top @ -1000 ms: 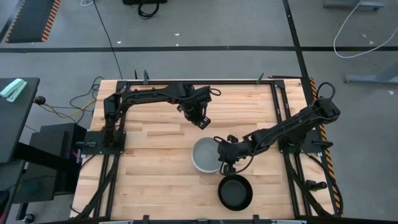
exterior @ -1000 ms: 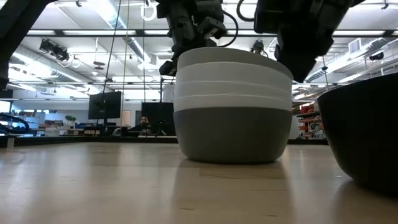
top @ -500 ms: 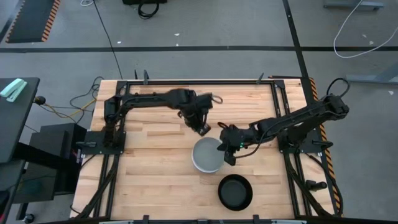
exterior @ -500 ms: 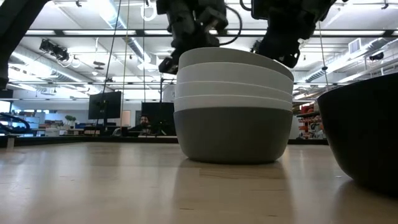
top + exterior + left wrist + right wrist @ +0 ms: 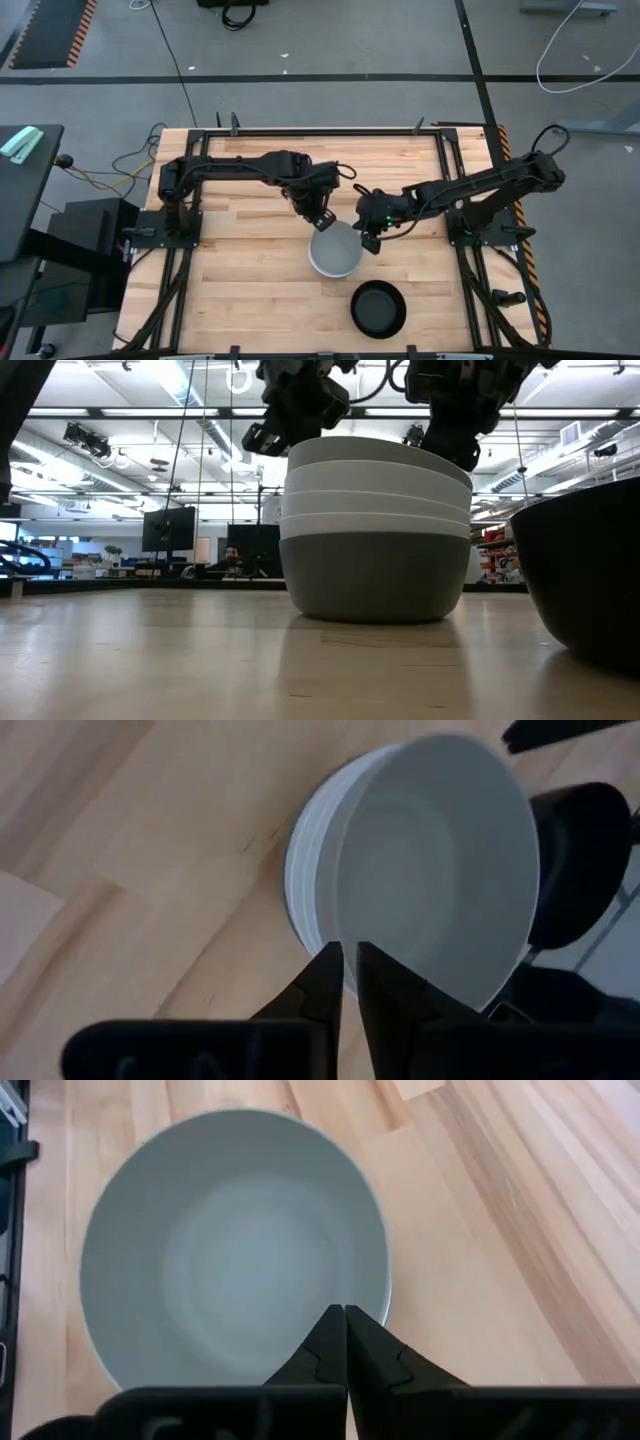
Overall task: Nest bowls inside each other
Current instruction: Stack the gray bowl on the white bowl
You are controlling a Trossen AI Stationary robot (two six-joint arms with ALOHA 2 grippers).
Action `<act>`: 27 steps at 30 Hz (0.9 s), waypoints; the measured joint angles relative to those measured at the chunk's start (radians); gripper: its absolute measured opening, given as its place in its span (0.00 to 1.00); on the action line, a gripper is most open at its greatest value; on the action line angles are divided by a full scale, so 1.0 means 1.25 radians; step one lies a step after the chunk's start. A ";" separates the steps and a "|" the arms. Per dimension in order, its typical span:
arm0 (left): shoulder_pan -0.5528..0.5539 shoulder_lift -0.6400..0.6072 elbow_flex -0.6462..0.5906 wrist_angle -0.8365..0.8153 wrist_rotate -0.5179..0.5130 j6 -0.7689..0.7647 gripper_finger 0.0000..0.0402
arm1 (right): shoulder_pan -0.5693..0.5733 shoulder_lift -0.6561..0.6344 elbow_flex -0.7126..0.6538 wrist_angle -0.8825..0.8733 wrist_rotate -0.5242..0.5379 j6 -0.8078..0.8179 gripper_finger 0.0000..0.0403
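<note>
A stack of nested bowls (image 5: 334, 252) stands on the table's middle, toward the near edge. In the low view (image 5: 375, 530) it shows a dark grey bowl at the bottom and pale bowls above, the top one slightly tilted. A single black bowl (image 5: 379, 308) stands near the front edge, to the stack's near right. My left gripper (image 5: 322, 220) is shut, just over the stack's far rim. My right gripper (image 5: 372, 243) is shut, at the stack's right rim. My left gripper's shut fingertips (image 5: 335, 960) point down at the top bowl's far rim (image 5: 330, 920); I cannot tell whether they touch it. My right gripper's shut fingertips (image 5: 345, 1325) stand over the top bowl's right rim (image 5: 385, 1295); I cannot tell whether they touch it.
Bare wooden tabletop (image 5: 240, 270) lies to the left of the stack and along the far side. Black frame rails (image 5: 300, 131) run round the table's edges. Both arm bases stand at the table's left and right sides.
My left gripper has moved toward the near edge, from over bare table to the stack's far rim. My right gripper has moved from between the stack and the black bowl toward the far edge, along the stack's right side. The bowls have stayed in place.
</note>
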 joint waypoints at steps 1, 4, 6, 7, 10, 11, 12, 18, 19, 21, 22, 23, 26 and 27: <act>-0.007 0.000 0.000 0.000 0.000 -0.002 0.10 | 0.001 0.001 0.000 0.001 0.000 0.002 0.01; -0.037 0.000 0.000 -0.003 0.003 -0.003 0.10 | 0.003 0.002 0.000 -0.002 -0.001 0.003 0.01; -0.055 0.002 0.000 -0.002 0.002 -0.003 0.09 | 0.003 0.002 0.000 -0.002 -0.001 0.005 0.01; -0.062 0.003 0.000 -0.003 0.001 -0.005 0.09 | 0.003 0.002 0.000 -0.002 -0.001 0.005 0.01; -0.073 0.004 0.000 -0.003 -0.013 -0.024 0.08 | 0.003 0.002 0.000 -0.002 -0.001 0.005 0.01; -0.076 0.004 0.000 -0.003 -0.013 -0.025 0.08 | 0.003 0.002 0.000 -0.002 -0.001 0.005 0.01; -0.080 0.005 0.000 -0.002 -0.016 -0.028 0.07 | 0.003 0.002 0.000 -0.002 -0.001 0.005 0.01; -0.105 0.027 -0.001 -0.002 -0.030 -0.048 0.09 | 0.003 0.002 0.000 0.000 -0.001 0.007 0.01; -0.108 0.029 -0.001 -0.005 -0.032 -0.049 0.09 | 0.003 0.002 0.000 0.000 -0.001 0.008 0.01; -0.112 0.031 -0.001 -0.010 -0.036 -0.049 0.09 | 0.003 0.002 0.000 0.002 -0.001 0.012 0.01; -0.113 0.033 -0.001 -0.006 -0.040 -0.051 0.09 | 0.003 0.002 0.000 0.001 -0.001 0.012 0.01; -0.113 0.035 -0.001 -0.004 -0.041 -0.052 0.08 | 0.003 0.002 0.000 0.001 -0.001 0.012 0.01; -0.113 0.039 -0.001 -0.014 -0.044 -0.065 0.07 | 0.003 0.002 0.000 0.001 -0.001 0.015 0.01; -0.116 0.043 0.000 -0.011 -0.044 -0.065 0.06 | 0.003 0.002 0.000 0.001 -0.001 0.015 0.01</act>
